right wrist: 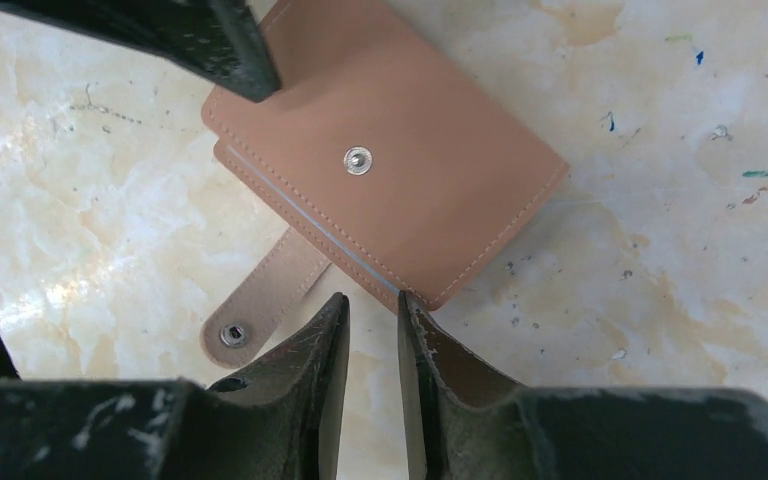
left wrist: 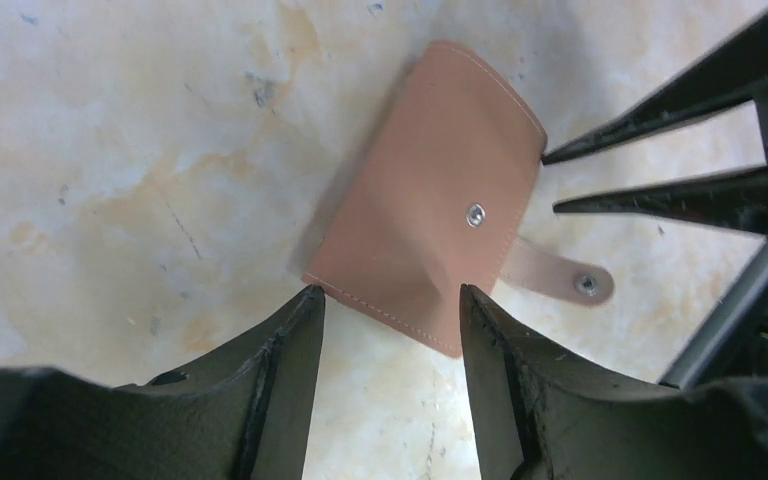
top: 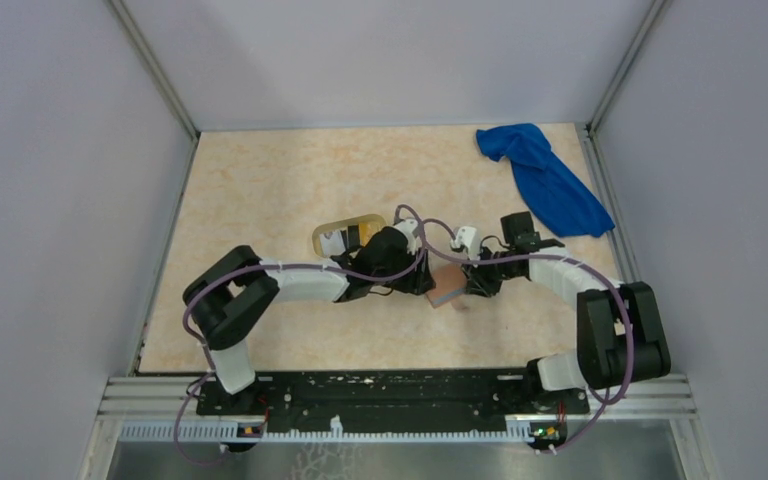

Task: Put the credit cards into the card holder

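Observation:
The card holder (top: 447, 287) is a tan wallet lying folded shut on the table, its snap strap (right wrist: 260, 300) undone and lying flat. It also shows in the left wrist view (left wrist: 430, 215) and the right wrist view (right wrist: 390, 170). My left gripper (left wrist: 390, 295) is open, its tips at the holder's near edge, one at each corner, holding nothing. My right gripper (right wrist: 373, 300) is open by a narrow gap, its tips just short of the opposite edge, and empty. The credit cards (top: 344, 239) lie in an oval tray behind my left arm, partly hidden.
The pale yellow oval tray (top: 322, 233) sits just behind the left wrist. A blue cloth (top: 545, 180) lies crumpled at the back right. Grey walls enclose the table on three sides. The two grippers face each other closely across the holder.

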Robot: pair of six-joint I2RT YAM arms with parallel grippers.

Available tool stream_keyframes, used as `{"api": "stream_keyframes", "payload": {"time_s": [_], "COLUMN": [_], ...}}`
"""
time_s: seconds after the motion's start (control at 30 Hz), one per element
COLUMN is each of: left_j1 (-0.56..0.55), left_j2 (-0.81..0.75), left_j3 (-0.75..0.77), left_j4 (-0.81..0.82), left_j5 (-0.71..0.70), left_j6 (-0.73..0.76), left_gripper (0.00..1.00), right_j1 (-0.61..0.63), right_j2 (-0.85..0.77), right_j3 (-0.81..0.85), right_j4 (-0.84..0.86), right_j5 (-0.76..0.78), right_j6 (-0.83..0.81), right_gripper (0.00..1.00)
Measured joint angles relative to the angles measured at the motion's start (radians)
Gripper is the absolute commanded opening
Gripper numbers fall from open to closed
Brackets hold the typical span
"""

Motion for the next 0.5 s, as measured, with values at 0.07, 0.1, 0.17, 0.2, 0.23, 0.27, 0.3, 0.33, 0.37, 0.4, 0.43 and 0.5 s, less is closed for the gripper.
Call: {"api": "stream_keyframes", "payload": {"time_s": [0.07, 0.1, 0.17, 0.2, 0.23, 0.27, 0.3, 0.33, 0.37, 0.4, 0.43, 0.5], "left_j1": [0.000, 0.000, 0.001, 0.002, 0.003, 0.003, 0.003, 0.003, 0.003, 0.003, 0.003, 0.003], "left_j2": [0.025, 0.040, 0.070, 0.084, 0.098, 0.107, 0.115, 0.122, 0.127, 0.135, 0.145, 0.161], "left_j3": [0.036, 0.062, 0.116, 0.139, 0.162, 0.175, 0.188, 0.198, 0.206, 0.217, 0.228, 0.257], "left_j4": [-0.032, -0.051, -0.084, -0.096, -0.114, -0.127, -0.143, -0.157, -0.171, -0.190, -0.206, -0.237], "left_j5": [-0.018, -0.026, -0.039, -0.043, -0.048, -0.051, -0.053, -0.053, -0.053, -0.052, -0.050, -0.047], "left_j6": [0.008, 0.013, 0.022, 0.025, 0.026, 0.026, 0.026, 0.026, 0.026, 0.026, 0.025, 0.018], "left_gripper": [0.58, 0.59, 0.58, 0.58, 0.58, 0.58, 0.57, 0.56, 0.55, 0.54, 0.53, 0.50], "right_j1": [0.003, 0.005, 0.005, 0.005, 0.005, 0.006, 0.006, 0.006, 0.006, 0.006, 0.006, 0.006], "right_j2": [0.000, 0.000, -0.001, -0.001, -0.001, -0.001, -0.001, -0.001, -0.002, -0.003, -0.005, -0.016], "right_j3": [0.000, 0.000, -0.003, -0.004, -0.005, -0.005, -0.005, -0.005, -0.005, -0.005, -0.005, -0.005], "right_j4": [0.000, 0.000, 0.000, -0.002, -0.003, -0.003, -0.004, -0.005, -0.006, -0.006, -0.007, -0.013], "right_j5": [-0.002, -0.002, -0.003, -0.003, -0.003, -0.003, -0.003, -0.004, -0.005, -0.007, -0.012, -0.024], "right_j6": [-0.035, -0.050, -0.077, -0.088, -0.098, -0.107, -0.115, -0.121, -0.127, -0.134, -0.142, -0.156], "right_gripper": [0.25, 0.26, 0.26, 0.26, 0.26, 0.26, 0.26, 0.27, 0.27, 0.27, 0.28, 0.30]}}
